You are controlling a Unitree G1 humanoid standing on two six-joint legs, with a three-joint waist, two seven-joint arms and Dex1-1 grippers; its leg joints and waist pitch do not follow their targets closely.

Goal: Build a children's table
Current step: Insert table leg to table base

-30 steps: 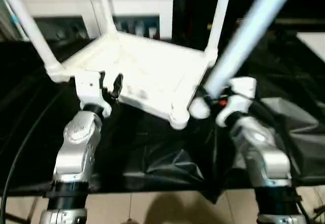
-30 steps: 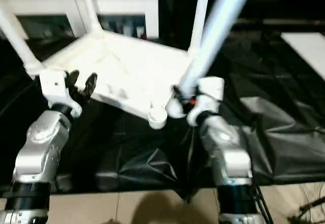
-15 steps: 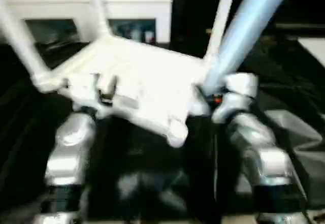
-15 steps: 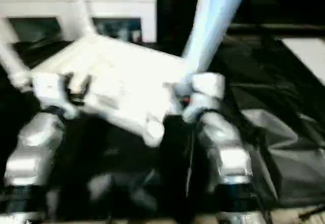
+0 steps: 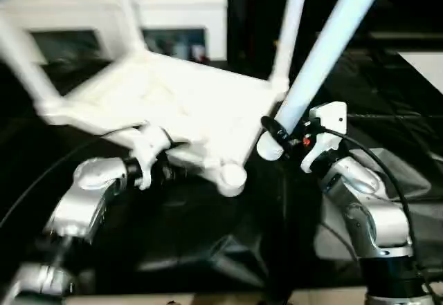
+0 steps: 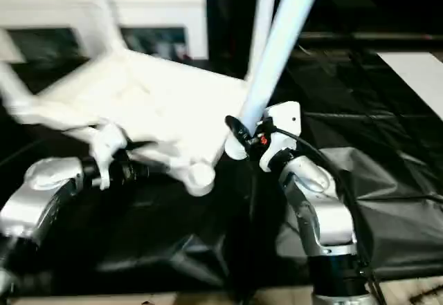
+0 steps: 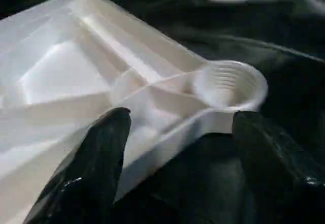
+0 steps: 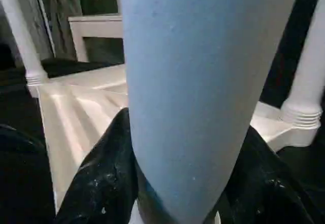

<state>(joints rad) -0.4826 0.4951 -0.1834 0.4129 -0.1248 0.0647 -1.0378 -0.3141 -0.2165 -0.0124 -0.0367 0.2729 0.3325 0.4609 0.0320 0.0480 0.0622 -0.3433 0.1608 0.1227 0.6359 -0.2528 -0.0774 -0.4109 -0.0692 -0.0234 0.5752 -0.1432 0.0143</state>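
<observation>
The children's table lies upside down on black cloth: a white ribbed tabletop [image 5: 187, 104] with three white legs standing up from its corners. Its near corner socket [image 5: 232, 177] is empty; in the left wrist view this threaded socket [image 7: 228, 84] sits just beyond my fingers. My left gripper [image 7: 182, 116] is open, one black finger on each side of the tabletop's near rim. My right gripper [image 5: 273, 133] is shut on the fourth leg [image 5: 325, 49], a long pale tube slanting up to the right, its lower end just right of the empty socket.
A white cabinet [image 5: 173, 14] stands behind the tabletop. Crumpled black cloth [image 5: 394, 160] covers the work surface, with a fold near the front [image 5: 235, 250]. A white slab [image 5: 426, 63] lies at the far right. A black cable [image 5: 374, 160] loops over my right wrist.
My left forearm has dropped from upright to lying low at the left, and its gripper now straddles the tabletop's near rim by the empty socket. The right gripper keeps the leg.
</observation>
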